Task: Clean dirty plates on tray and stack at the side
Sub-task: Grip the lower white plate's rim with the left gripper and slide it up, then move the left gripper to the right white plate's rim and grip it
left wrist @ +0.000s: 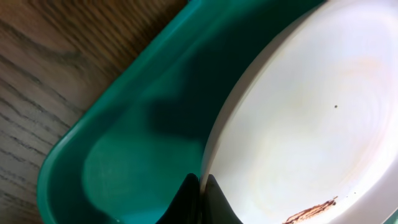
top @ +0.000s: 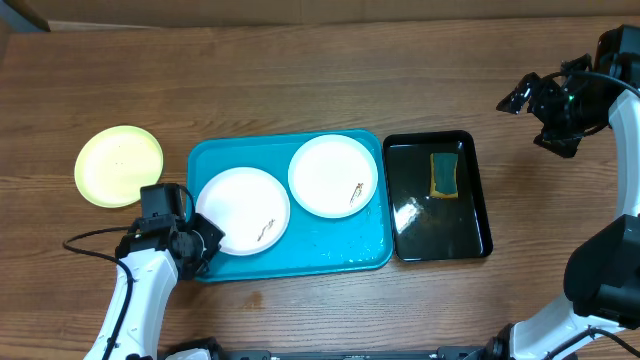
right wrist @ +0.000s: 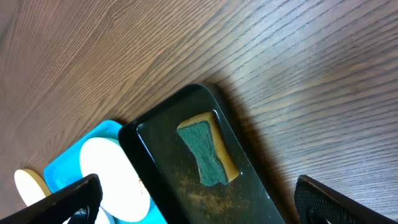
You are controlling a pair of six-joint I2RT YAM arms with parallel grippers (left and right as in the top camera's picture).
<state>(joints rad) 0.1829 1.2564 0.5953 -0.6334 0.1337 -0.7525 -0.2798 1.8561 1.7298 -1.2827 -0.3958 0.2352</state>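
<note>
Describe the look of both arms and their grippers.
Both arms have white tubular links joined by rounded black joints. The left arm ends in a boxy black left gripper with dark tapering fingers, and a thin black cable loops beside it. The right arm carries a black right gripper with blocky black fingers. No markings are legible.

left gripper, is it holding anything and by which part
The left gripper pinches the left white plate by its outer rim, at the tray corner.

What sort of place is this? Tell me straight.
Likely a tabletop dishwashing test bench: wooden table, turquoise tray carrying two smeared white plates, and a black tray holding a sponge.
</note>
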